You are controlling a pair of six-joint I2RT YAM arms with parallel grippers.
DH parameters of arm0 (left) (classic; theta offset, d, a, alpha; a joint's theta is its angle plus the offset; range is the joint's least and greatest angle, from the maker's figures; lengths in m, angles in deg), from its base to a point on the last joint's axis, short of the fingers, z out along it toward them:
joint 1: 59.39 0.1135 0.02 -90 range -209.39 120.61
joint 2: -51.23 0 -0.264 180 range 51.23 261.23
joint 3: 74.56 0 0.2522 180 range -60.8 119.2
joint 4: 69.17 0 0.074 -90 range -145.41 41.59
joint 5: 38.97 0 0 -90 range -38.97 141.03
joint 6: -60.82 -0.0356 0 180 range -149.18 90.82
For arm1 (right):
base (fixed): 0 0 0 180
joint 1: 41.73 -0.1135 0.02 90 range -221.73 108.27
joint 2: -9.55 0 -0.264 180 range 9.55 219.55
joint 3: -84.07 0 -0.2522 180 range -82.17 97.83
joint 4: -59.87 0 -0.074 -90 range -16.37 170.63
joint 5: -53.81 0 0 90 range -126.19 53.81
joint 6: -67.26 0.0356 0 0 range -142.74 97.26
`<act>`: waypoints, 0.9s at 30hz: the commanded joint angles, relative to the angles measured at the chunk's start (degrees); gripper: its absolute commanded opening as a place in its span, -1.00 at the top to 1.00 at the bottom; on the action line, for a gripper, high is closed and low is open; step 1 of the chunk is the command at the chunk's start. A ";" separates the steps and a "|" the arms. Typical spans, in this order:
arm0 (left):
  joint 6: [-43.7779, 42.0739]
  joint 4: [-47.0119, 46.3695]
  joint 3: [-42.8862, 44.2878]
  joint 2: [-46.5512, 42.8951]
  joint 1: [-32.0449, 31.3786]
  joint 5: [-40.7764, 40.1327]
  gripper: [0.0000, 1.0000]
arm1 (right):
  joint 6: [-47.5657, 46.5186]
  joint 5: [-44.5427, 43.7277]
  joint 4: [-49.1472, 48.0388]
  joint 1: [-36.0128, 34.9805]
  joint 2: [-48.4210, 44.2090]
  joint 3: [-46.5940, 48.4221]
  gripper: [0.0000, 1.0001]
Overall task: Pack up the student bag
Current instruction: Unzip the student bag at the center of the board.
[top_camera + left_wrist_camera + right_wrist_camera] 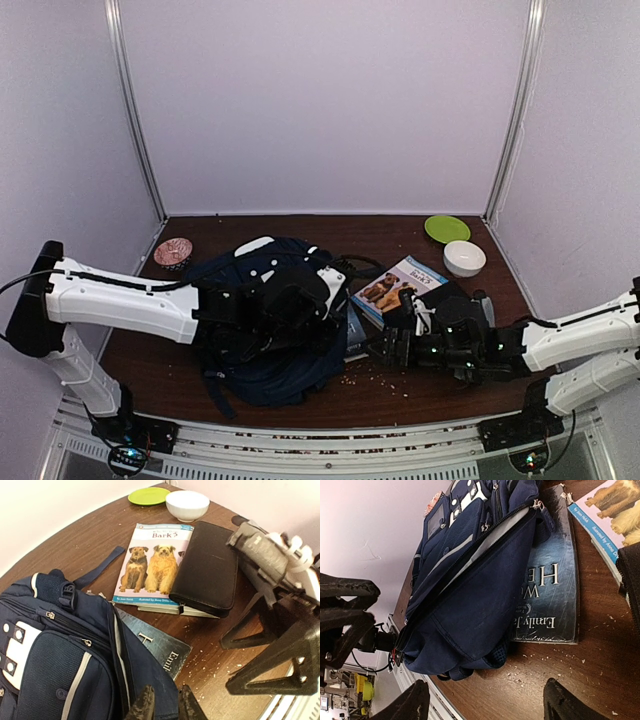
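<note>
While the right gripper [485, 700] gapes wide, the left gripper [165, 702] seems slightly parted above the student bag [55, 665].

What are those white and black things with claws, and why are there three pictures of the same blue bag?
Those are two robot arms bolted to a table. One picture is taken from above; the other two come from little cameras on each arm's wrist.

The student bag is the big navy backpack. On the brown table lie a dog book, a black case on top of it, and a dark book tucked partly under the bag. Farther back are a white bowl, a green plate and a pink dish.

The left gripper sits at the bag's edge, jaws nearly together. The right gripper has its jaws wide open and holds nothing.
</note>
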 commanded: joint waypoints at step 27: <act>2.70 6.32 -10.01 -7.74 6.44 10.41 0.76 | 6.05 4.21 -9.43 -0.64 20.26 11.60 -0.38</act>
